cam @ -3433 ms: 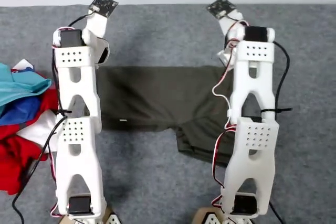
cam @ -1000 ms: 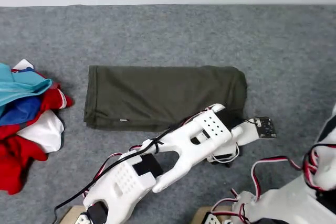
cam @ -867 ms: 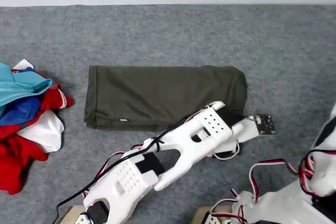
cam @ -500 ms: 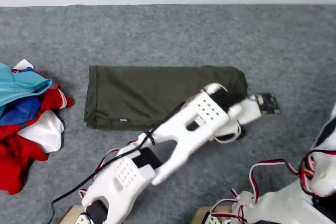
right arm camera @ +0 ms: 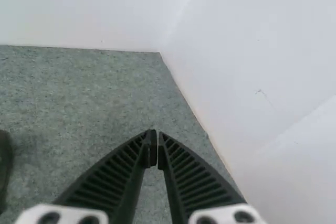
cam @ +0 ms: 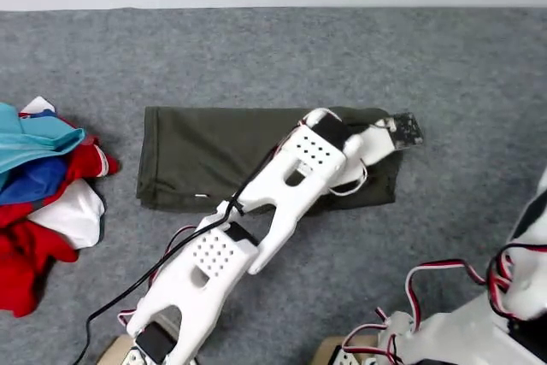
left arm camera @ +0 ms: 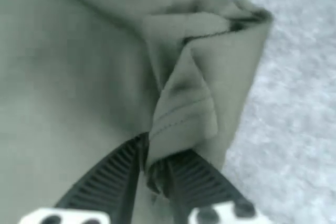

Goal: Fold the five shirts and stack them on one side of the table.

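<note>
- Left wrist view: the left gripper (left arm camera: 156, 153) pinches a fold of the olive shirt (left arm camera: 73, 56), fingers almost closed on the cloth.
- The shirt lies mid-table (cam: 256, 49), folded long. It looks soft and limp, so a corner hem seems the best hold.
- The right gripper (right arm camera: 153, 142) is closed and holds nothing.
</note>
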`<control>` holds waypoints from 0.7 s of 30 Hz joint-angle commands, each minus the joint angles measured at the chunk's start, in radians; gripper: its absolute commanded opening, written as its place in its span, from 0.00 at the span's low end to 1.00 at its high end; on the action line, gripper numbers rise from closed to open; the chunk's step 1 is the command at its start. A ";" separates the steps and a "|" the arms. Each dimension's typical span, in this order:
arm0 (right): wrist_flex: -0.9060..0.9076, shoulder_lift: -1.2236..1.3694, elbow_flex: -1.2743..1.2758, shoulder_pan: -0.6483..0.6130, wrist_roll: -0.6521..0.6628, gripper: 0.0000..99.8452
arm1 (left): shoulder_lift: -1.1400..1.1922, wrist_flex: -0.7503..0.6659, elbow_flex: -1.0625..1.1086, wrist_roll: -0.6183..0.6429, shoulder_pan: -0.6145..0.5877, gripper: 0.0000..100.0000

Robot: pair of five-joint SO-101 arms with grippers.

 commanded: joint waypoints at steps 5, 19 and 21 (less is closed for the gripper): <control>0.039 -0.001 0.083 0.012 0.002 0.01 | 0.097 0.052 -0.288 -0.041 -0.011 0.01; 0.039 0.008 0.087 0.010 0.000 0.01 | 0.155 -0.095 -0.320 -0.069 -0.107 0.10; 0.039 0.008 0.087 0.010 0.000 0.01 | 0.155 -0.097 -0.320 -0.069 -0.109 0.13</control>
